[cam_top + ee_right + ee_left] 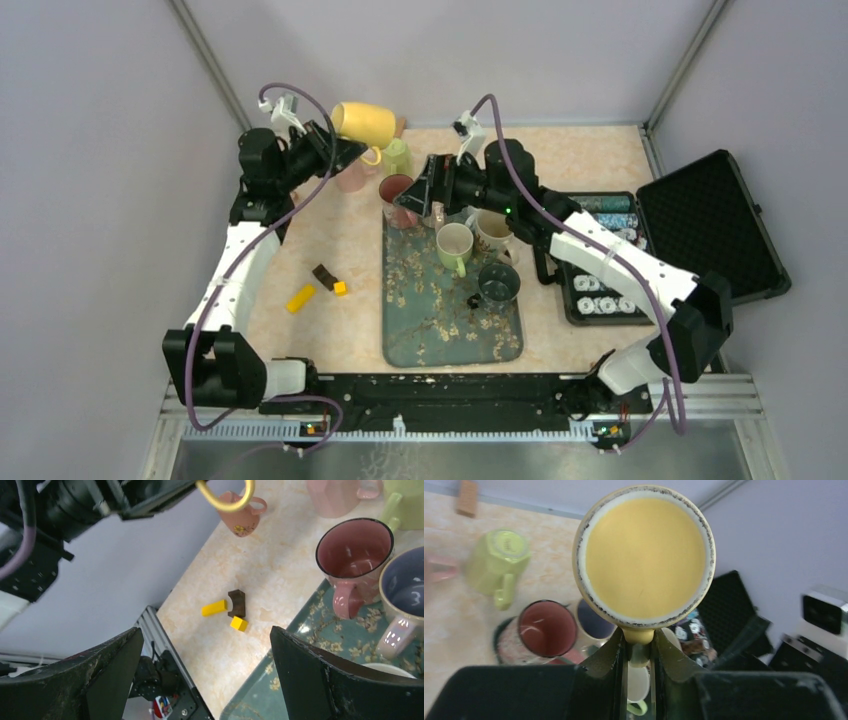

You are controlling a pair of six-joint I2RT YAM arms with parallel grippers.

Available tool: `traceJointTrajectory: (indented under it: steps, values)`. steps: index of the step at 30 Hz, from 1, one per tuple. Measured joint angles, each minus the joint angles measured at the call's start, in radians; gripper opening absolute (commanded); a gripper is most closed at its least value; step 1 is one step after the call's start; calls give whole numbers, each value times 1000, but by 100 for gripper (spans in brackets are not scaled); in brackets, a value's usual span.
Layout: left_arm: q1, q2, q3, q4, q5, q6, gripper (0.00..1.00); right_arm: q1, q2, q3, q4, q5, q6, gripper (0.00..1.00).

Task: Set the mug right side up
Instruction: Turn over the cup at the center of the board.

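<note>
Two grippers: left gripper [639,652] pinches yellow mug [644,555] by its handle [639,635], aloft at 11 o'clock; right gripper [207,665], jaws spread wide.

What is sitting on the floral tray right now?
On the tray: a red-lined mug, a green-handled mug, a white mug and a dark mug. The right arm covers its far edge from above; the right wrist view shows a lilac-lined mug there.
</note>
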Motion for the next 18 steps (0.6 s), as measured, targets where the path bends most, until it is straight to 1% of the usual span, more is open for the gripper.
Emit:
traceJointTrajectory:
  steps: [4,8,14,18]
  values:
    - [-13,-29,-89,194,99,-153,0,-51,29,0,95,-74,64,95]
    - [-32,-34,-163,401,167,-315,0,-82,41,0,192,-125,117,92]
    - [-92,-28,-235,682,218,-521,0,-87,55,-1,312,-158,182,87]
    - [-136,-6,-258,831,226,-610,0,-92,70,-3,365,-174,208,80]
